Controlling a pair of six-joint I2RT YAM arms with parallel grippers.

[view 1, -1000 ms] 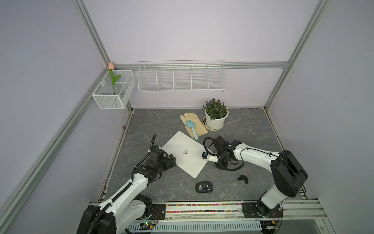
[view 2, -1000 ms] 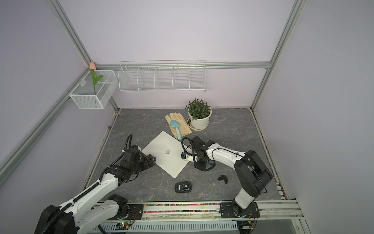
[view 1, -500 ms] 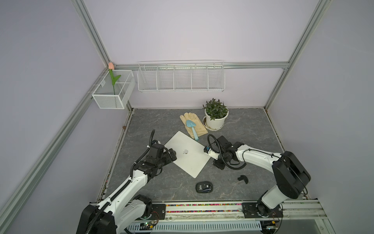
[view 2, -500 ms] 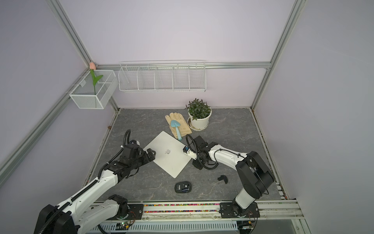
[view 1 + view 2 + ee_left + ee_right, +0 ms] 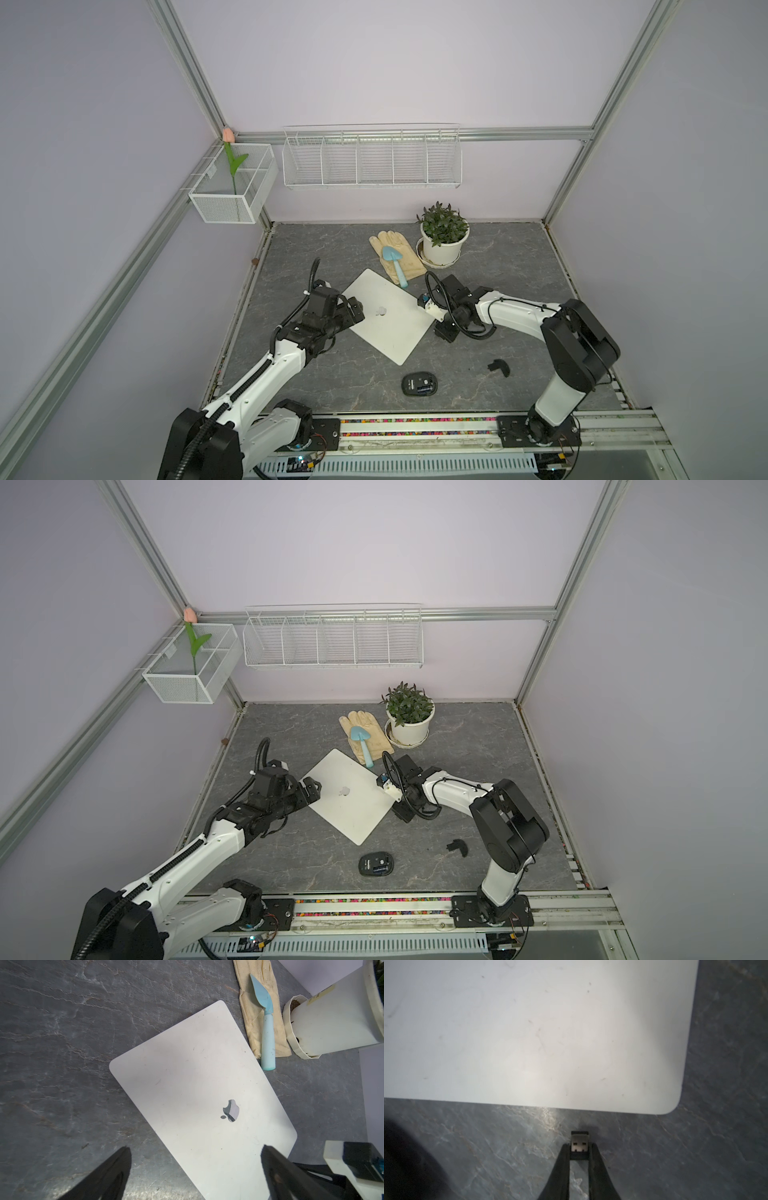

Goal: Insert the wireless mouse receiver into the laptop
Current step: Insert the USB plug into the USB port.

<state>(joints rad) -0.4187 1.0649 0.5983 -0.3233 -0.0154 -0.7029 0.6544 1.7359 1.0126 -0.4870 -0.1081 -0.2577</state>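
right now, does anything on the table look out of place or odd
Yes. A curved black cover piece lies alone on the table, apart from the wireless mouse, to its right. The laptop sits closed and skewed to the table's edges.

Grey marbled tabletop bearing a closed silver laptop at centre, a black mouse and a separate black cover piece toward the front rail, and a tan glove beside a potted plant at the back.
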